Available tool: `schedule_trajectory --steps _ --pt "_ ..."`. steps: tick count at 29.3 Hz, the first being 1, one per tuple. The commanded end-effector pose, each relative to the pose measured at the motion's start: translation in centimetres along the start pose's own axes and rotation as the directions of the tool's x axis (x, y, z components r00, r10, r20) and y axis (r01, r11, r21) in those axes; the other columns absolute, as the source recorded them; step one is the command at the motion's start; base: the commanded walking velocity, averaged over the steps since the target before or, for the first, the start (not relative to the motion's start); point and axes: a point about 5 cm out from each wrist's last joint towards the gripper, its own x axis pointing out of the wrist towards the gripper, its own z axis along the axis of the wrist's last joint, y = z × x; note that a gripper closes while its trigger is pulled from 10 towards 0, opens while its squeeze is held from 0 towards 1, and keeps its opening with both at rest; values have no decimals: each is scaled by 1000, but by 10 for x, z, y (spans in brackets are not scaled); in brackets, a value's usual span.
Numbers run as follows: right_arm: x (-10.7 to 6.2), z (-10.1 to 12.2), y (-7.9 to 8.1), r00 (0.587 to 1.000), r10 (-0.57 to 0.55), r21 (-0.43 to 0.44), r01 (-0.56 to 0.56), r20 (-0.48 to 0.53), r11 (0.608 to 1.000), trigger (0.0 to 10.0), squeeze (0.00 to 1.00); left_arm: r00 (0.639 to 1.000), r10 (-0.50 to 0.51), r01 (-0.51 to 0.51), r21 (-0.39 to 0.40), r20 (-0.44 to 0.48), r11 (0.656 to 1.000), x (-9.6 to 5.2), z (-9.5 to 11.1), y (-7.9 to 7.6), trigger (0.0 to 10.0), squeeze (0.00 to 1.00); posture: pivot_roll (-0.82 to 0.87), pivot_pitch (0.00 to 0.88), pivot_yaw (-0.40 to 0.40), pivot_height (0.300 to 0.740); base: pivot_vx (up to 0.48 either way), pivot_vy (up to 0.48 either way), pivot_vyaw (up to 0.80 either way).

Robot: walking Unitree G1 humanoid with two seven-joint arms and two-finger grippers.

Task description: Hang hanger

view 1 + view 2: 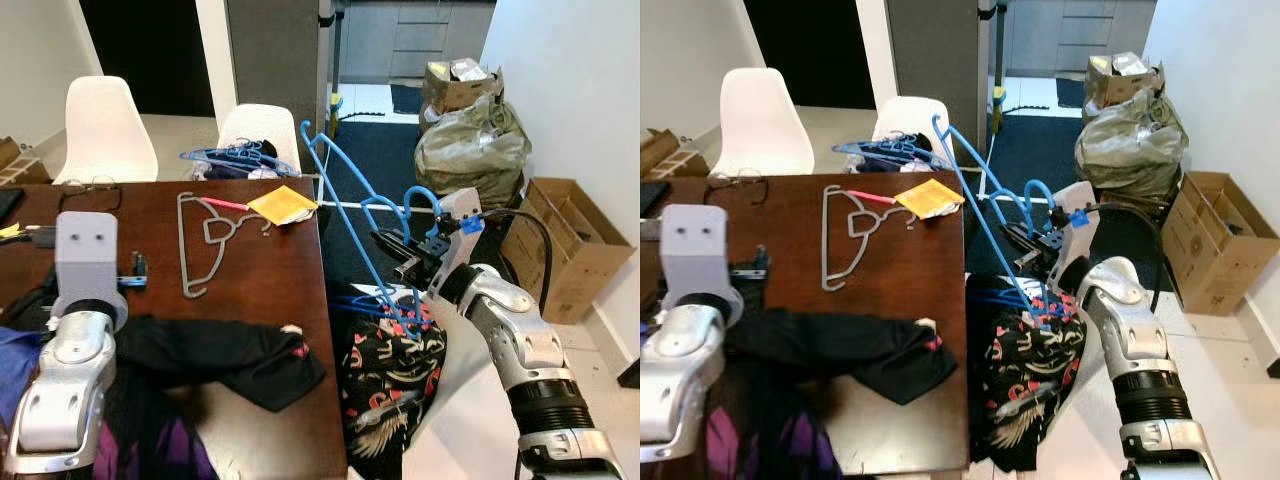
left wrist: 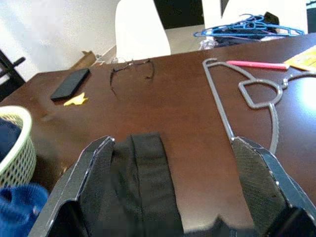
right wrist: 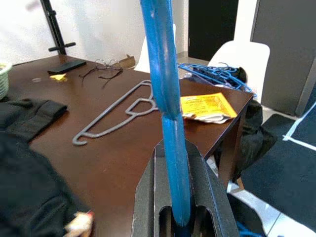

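My right gripper (image 3: pixel 176 187) is shut on the bar of a blue plastic hanger (image 1: pixel 345 195). It holds the hanger tilted in the air just off the right edge of the brown table (image 1: pixel 290 290), above a heap of clothes on a white chair. A grey hanger (image 1: pixel 205 240) lies flat on the table's middle. My left gripper (image 2: pixel 173 143) hovers low over the near left part of the table, open, with a black garment (image 2: pixel 143 187) lying between its fingers. More blue hangers (image 1: pixel 240 158) are piled on a white chair behind the table.
A yellow packet (image 1: pixel 283 203) and a pink pen lie by the grey hanger. Dark clothes (image 1: pixel 220 355) cover the table's near side. Glasses (image 2: pixel 131 71), a phone (image 2: pixel 70 84) and a basket (image 2: pixel 17 143) sit at the left. A floral cloth (image 1: pixel 390 370) lies on a chair, and cardboard boxes (image 1: pixel 565 240) and a stuffed bag (image 1: pixel 470 140) crowd the floor on the right.
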Motion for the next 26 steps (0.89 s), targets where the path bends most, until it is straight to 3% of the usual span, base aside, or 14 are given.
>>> schedule_trajectory --steps 1,6,11,15,24,26 --pt "0 -1 -1 1000 -9 -5 9 -5 1000 10000 0 1000 12 -12 -10 2 1000 1 2 -3 10000 0 64 0 1 740 -480 0 0" --pt "0 -1 -1 1000 -13 -6 13 -6 1000 10000 0 1000 -1 1 -17 16 1000 1 4 -7 10000 0 63 0 3 740 -349 0 0" --pt "0 -2 -1 1000 -15 -8 15 -7 1000 10000 0 998 -37 39 -30 59 999 1 8 -9 10000 0 61 0 6 740 0 0 0" --pt "-1 -2 -1 1000 -14 -9 14 -9 1000 10000 0 999 3 -3 8 41 1000 3 4 -3 10000 0 60 0 9 740 0 434 0" --pt "0 -3 -1 1000 -12 -12 12 -10 1000 10000 0 995 77 -79 18 63 997 8 6 24 10000 0 63 0 8 740 0 452 0" --pt "0 -3 -1 1000 -12 -12 12 -10 1000 10000 0 995 77 -79 18 63 997 8 6 24 10000 0 63 0 8 740 0 450 0"
